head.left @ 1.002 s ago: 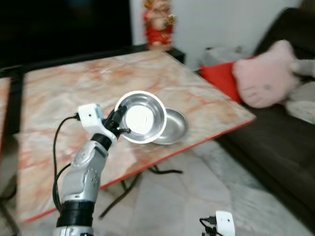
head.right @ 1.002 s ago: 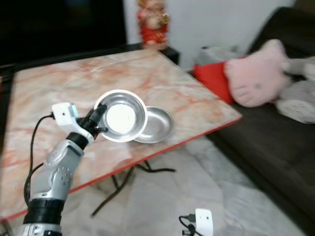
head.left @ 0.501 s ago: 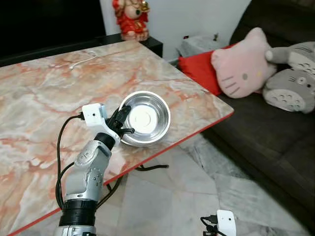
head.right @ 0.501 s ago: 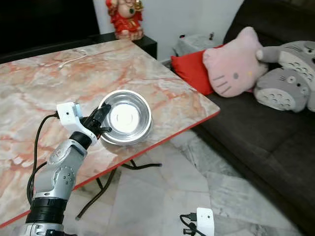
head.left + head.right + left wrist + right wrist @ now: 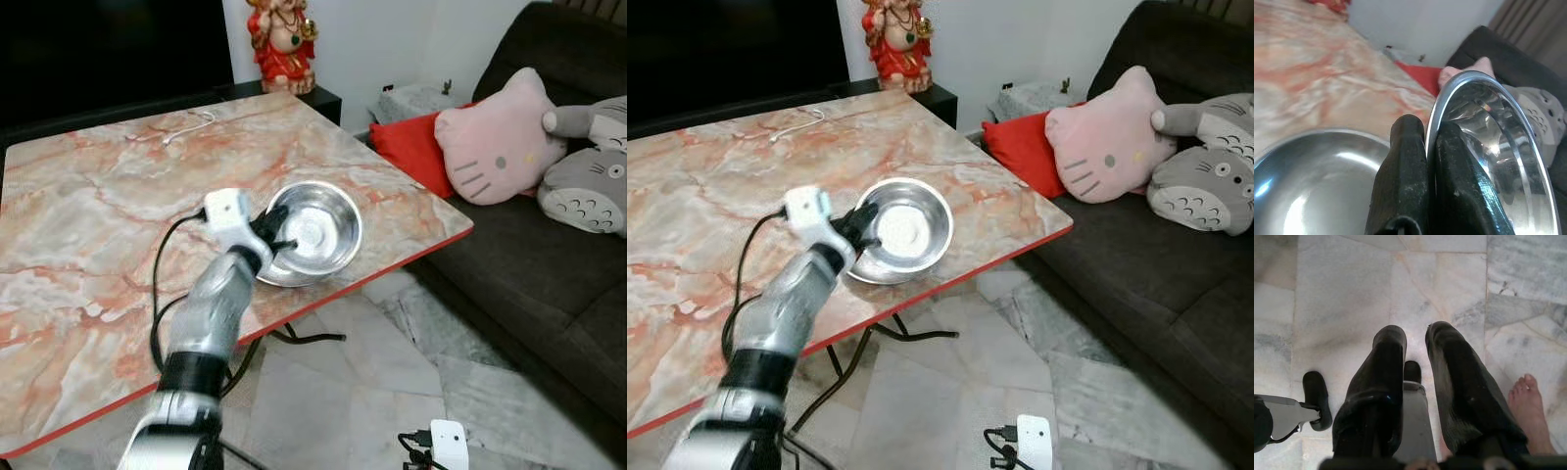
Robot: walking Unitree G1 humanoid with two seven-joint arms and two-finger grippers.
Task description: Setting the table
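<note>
Left hand [image 5: 277, 237] is pinched on the rim of the upper steel bowl [image 5: 315, 230], holding it tilted over a second bowl [image 5: 1317, 181] that sits on the marble counter [image 5: 88, 225] near its red edge. Neither bowl looks placed for a setting yet, so it's early going. Right hand [image 5: 1415, 382] hangs over the floor, fingers slightly parted, empty.
</note>
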